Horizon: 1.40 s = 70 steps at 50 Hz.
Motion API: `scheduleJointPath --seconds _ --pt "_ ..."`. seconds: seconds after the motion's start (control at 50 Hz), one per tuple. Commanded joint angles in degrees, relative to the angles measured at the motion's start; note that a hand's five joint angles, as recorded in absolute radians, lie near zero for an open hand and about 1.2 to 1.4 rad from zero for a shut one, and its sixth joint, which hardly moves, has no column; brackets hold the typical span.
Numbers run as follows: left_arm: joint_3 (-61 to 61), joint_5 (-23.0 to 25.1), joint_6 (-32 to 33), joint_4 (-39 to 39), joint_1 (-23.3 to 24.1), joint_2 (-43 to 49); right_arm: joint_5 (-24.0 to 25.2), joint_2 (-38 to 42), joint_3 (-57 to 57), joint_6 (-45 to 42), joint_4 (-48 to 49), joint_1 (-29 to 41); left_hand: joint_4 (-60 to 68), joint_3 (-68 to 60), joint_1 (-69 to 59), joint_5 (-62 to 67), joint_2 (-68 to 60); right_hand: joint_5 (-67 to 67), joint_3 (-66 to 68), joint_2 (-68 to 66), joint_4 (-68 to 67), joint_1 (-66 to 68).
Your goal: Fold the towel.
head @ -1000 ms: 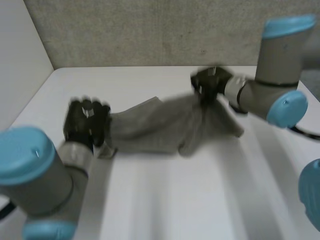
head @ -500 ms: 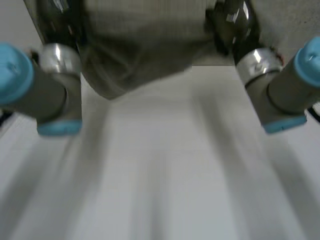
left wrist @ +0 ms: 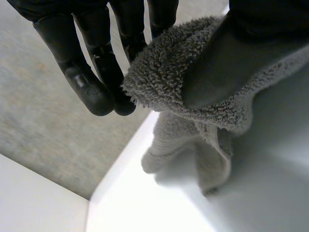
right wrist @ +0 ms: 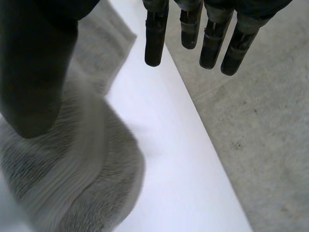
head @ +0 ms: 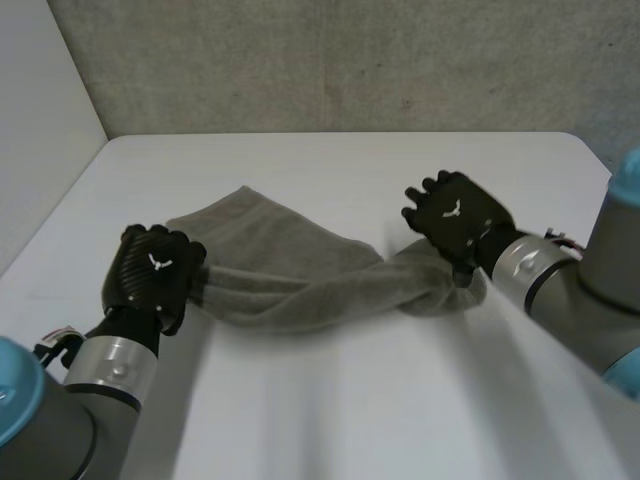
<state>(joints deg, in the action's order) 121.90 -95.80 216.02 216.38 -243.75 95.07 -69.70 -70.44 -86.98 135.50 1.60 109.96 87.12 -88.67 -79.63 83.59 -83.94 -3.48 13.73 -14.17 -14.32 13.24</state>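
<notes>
Left hand pinches the left end of the towel; right hand, fingers straight and holding nothing, hovers over its right end. Bunched across the tabletop, it shows no neat fold yet.

white table, rumpled grey towel
</notes>
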Motion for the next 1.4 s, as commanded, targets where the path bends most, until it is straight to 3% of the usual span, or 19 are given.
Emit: scheduleJointPath --seconds 0.02,0.16,0.38,0.52,0.72,0.76,0.78,0.82,0.84,0.86,0.94,1.1,1.14,1.16,1.2,1.22,1.24,1.3,1.4 --pt "1.49 -0.17 -0.16 -0.16 0.47 -4.45 0.7 -0.04 11.13 13.38 -12.59 -0.18 -7.12 8.67 -0.37 -13.59 3.94 3.48 -3.73 4.17 4.32 -3.24" --pt "3.87 0.0 0.01 0.1 1.26 -5.86 0.7 11.53 29.8 24.36 -24.7 -0.09 -7.12 8.67 -0.37 -13.59 3.94 3.48 -3.73 4.17 4.32 -3.24" --pt "5.45 0.0 -0.08 0.45 0.73 -5.86 -0.26 30.17 48.73 25.25 -38.15 3.59 -7.12 8.67 -0.37 -13.59 3.94 3.48 -3.73 4.17 4.32 -3.24" --pt "5.19 0.0 -0.16 0.63 0.65 -5.25 -2.37 32.47 47.78 25.07 -39.31 4.57 -7.12 8.67 -0.37 -13.59 3.94 3.48 -3.73 4.17 4.32 -3.24" --pt "5.01 0.0 -0.16 0.89 0.38 -3.41 -3.34 27.82 41.71 21.56 -39.22 3.6 -7.12 8.67 -0.37 -13.59 3.94 2.72 -2.98 3.41 3.56 -2.49" --pt "4.83 0.0 -0.16 0.89 0.38 -3.05 -3.52 27.38 39.35 18.85 -39.31 3.51 -7.12 8.67 -0.37 -13.59 3.94 -18.99 18.73 -18.3 -18.15 19.22" --pt "4.75 0.0 -0.16 0.89 0.38 -2.61 -3.52 27.38 39.34 18.83 -39.31 3.51 -7.12 8.67 -0.37 -13.59 3.94 -19.14 18.89 -18.46 -18.3 19.38" --pt "4.49 0.0 -0.16 0.89 0.38 -2.26 -3.87 27.46 38.29 16.21 -39.31 3.51 -7.12 8.67 -0.37 -13.59 3.94 -55.31 55.05 -54.62 -54.47 55.54" --pt "4.14 0.0 -0.08 0.89 0.3 -1.82 -3.87 27.47 38.29 16.2 -39.31 3.51 -7.12 8.67 -0.37 -13.59 3.94 -55.48 55.22 -54.79 -54.64 55.71" --pt "4.13 0.0 -0.08 0.89 0.29 -1.82 -3.87 27.38 38.55 15.24 -39.13 3.42 -7.12 8.67 -0.37 -13.59 3.94 -66.41 66.16 -65.72 -65.57 66.65" --pt "-0.24 -0.08 0.36 0.89 0.12 -0.42 -3.61 26.5 40.48 15.14 -38.16 3.42 -7.12 8.67 -0.37 -13.59 3.94 -66.52 66.27 -65.83 -65.68 66.76" --pt "-18.06 -0.35 0.28 0.19 -0.58 0.2 -3.78 22.72 52.7 16.46 -28.06 4.48 -7.12 8.67 -0.37 -13.59 3.94 -66.52 66.27 -65.83 -65.68 66.76" --pt "-22.67 -0.44 0.28 0.36 -0.67 0.38 -4.3 18.09 53.06 20.56 -14.69 5.18 -7.12 8.67 -0.37 -13.59 3.94 -66.52 66.27 -65.83 -65.68 66.76" --pt "-27.9 -0.78 0.28 0.54 -0.67 1.34 -4.31 18.06 53.05 20.59 -14.61 5.18 -7.12 8.67 -0.37 -13.59 3.94 -66.52 66.27 -65.83 -65.68 66.76" --pt "-33.95 -1.31 0.19 0.54 -0.85 3.26 -6.75 11.33 46.59 27.24 5.06 4.57 -7.12 8.67 -0.37 -13.59 3.94 -66.52 66.27 -65.83 -65.68 66.76" --pt "-40.1 -2.27 0.01 0.54 -0.93 5.37 -6.77 11.29 46.55 27.27 5.17 4.57 -7.12 8.67 -0.37 -13.59 3.94 -66.52 66.27 -65.83 -65.68 66.76" --pt "-40.17 -2.28 0.01 0.54 -0.94 5.39 -8.68 7.64 42.02 29.97 15.17 4.48 -7.12 8.67 -0.37 -13.59 3.94 -66.52 66.27 -65.83 -65.68 66.76" --pt "-51.59 -6.76 -0.16 0.63 -1.55 9.08 -10.02 1.65 35.94 31.58 26.92 4.39 -7.12 8.67 -0.37 -13.59 3.94 -66.52 66.27 -65.83 -65.68 66.76" --pt "-61.43 -11.42 -0.25 -0.25 -1.99 13.65 -7.66 2.32 33.72 31.32 22.33 4.13 -7.12 8.67 -0.37 -13.59 3.94 -66.52 66.27 -65.83 -65.68 66.76"
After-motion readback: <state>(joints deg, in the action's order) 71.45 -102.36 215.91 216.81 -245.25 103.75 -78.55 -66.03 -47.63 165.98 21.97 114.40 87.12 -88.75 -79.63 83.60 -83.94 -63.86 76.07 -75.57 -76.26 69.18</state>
